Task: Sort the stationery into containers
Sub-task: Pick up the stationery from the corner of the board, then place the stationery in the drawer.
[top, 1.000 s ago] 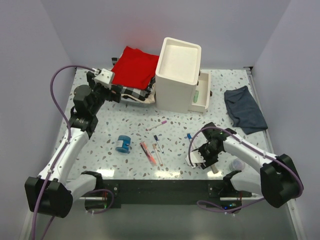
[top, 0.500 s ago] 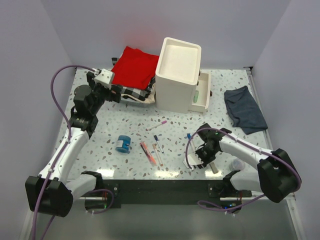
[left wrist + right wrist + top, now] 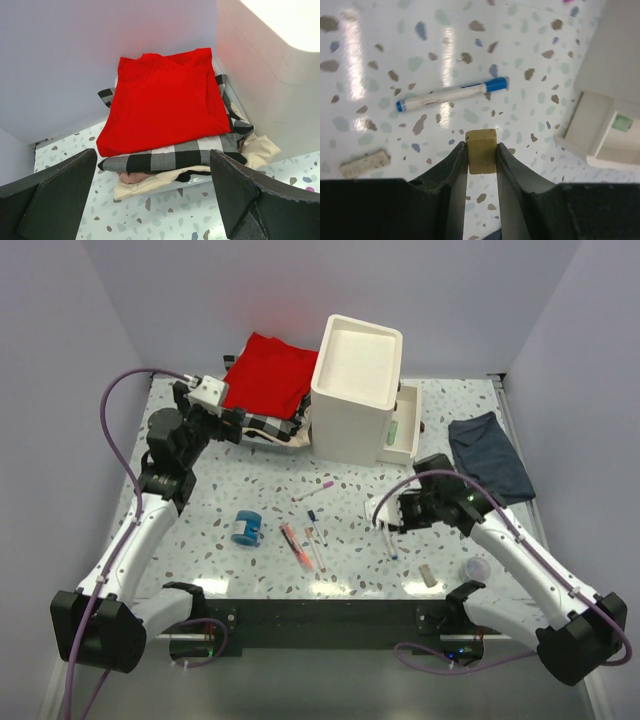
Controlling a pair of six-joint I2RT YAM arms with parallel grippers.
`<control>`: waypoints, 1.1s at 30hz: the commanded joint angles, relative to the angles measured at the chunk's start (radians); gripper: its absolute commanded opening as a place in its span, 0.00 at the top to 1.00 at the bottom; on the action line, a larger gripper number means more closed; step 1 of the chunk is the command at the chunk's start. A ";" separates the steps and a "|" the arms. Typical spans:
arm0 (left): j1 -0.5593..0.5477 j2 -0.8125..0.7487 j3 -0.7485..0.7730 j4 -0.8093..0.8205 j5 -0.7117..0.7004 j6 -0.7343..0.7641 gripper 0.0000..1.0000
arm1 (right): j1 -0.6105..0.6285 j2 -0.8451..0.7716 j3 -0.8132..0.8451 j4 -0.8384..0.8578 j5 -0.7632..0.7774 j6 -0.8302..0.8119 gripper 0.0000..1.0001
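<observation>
One blocky, yellowish-beige eraser (image 3: 481, 151) in the right end effector (image 3: 481, 146)

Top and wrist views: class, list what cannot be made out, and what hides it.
Unit inside: top view, hidden by its walls.
Eraser: top view, hidden by right gripper.
Open drawer: right wrist view, cut off by the edge.
Lower cloths: left wrist view, covered by red cloth.
</observation>
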 commanded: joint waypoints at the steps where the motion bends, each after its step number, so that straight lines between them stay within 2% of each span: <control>1: 0.006 0.017 0.079 0.050 0.025 -0.022 0.00 | -0.168 0.162 0.178 0.162 -0.026 0.403 0.93; 2: 0.006 0.026 0.087 0.048 0.026 -0.022 0.00 | -0.247 0.255 0.209 0.197 -0.059 0.510 0.93; 4: 0.006 0.040 0.109 0.047 0.028 -0.022 0.00 | -0.340 0.352 0.315 0.213 -0.092 0.598 0.94; 5: 0.006 0.046 0.116 0.047 0.023 -0.022 0.00 | -0.363 0.427 0.351 0.230 -0.121 0.678 0.94; 8: 0.006 0.060 0.134 0.047 0.020 -0.021 0.01 | -0.408 0.557 0.477 0.264 -0.149 0.779 0.94; 15: 0.006 0.063 0.139 0.028 0.003 -0.018 0.00 | -0.423 0.752 0.699 0.297 -0.169 0.833 0.94; 22: 0.011 0.078 0.159 0.008 -0.014 0.002 0.00 | -0.426 0.846 0.738 0.365 -0.114 0.849 0.89; 26: 0.014 0.088 0.166 0.014 -0.015 0.005 0.00 | -0.428 0.822 0.692 0.402 -0.060 0.861 0.56; 29: 0.014 0.089 0.166 0.020 -0.011 0.001 0.00 | -0.432 0.753 0.632 0.433 -0.046 0.865 0.49; 33: 0.014 0.080 0.151 0.034 -0.001 -0.013 0.00 | -0.441 0.644 0.560 0.394 -0.050 0.844 0.44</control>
